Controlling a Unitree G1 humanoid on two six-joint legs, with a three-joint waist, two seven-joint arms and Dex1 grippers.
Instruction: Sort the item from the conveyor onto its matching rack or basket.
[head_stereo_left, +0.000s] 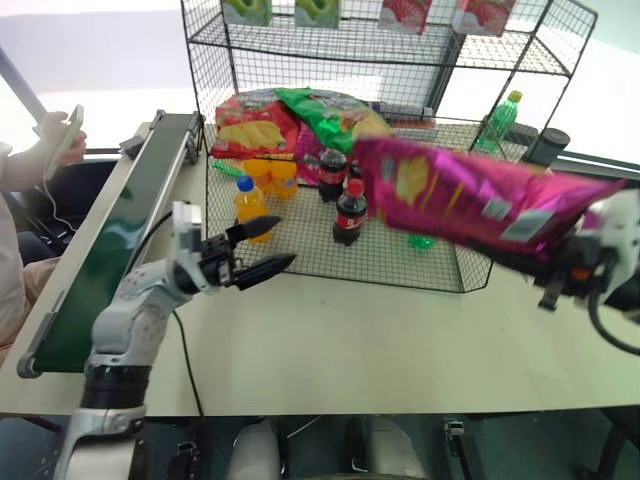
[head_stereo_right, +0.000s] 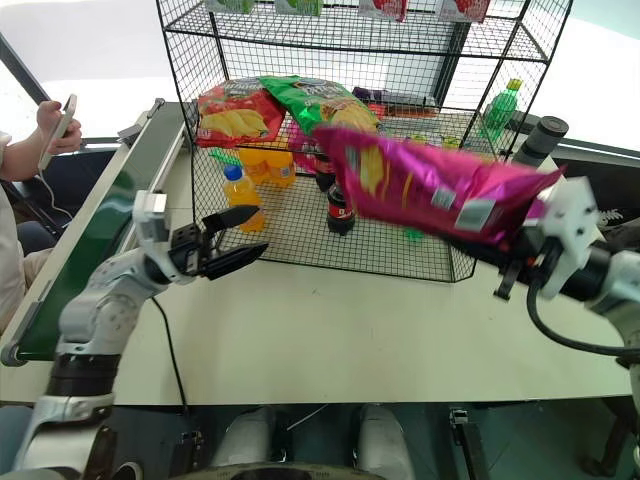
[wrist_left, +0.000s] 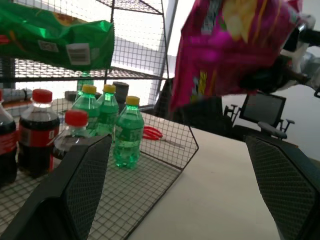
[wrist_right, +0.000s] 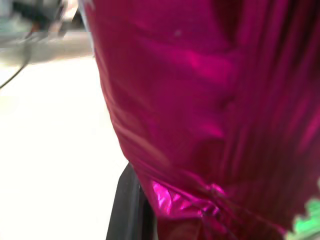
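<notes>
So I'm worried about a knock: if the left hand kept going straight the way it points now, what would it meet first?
Probably the pink chip bag. The open left hand points across the table at it, past the corner of the rack. The bag hangs in the right hand; depth is unclear.

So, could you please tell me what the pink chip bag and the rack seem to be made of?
The pink chip bag looks like thin metallised plastic film: it is glossy, with crinkles and bright highlights. The rack appears to be black-coated metal wire, a thin welded grid.
</notes>
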